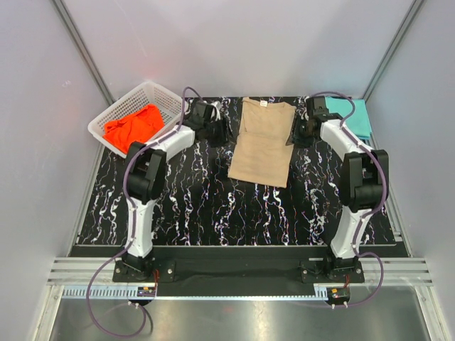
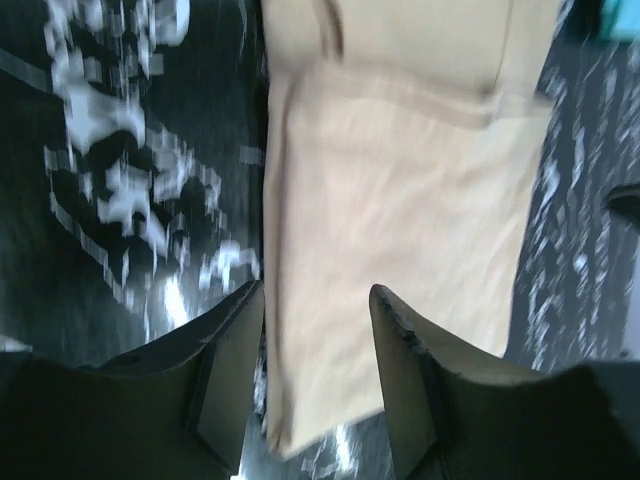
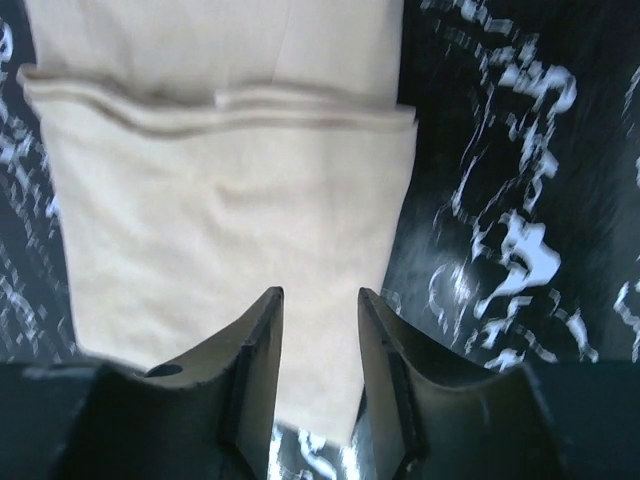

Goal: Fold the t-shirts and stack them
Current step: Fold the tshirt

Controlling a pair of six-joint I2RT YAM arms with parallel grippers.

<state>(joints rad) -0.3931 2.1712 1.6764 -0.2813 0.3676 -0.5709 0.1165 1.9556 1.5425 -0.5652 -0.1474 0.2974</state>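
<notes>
Right of the white lattice basket (image 1: 165, 96), the tan t-shirt (image 1: 261, 142) lies flat as a folded strip, its long axis running away from the arm bases. You have the left gripper (image 1: 217, 131) between basket and shirt and the right gripper (image 1: 302, 131) at the shirt's opposite edge. Both jaws stand apart, holding nothing. Each arm looks equally near.

White lattice basket (image 1: 119, 105) (on the black marbled table (image 1: 213, 206)) stands just left of the left gripper (image 1: 225, 131).
</notes>
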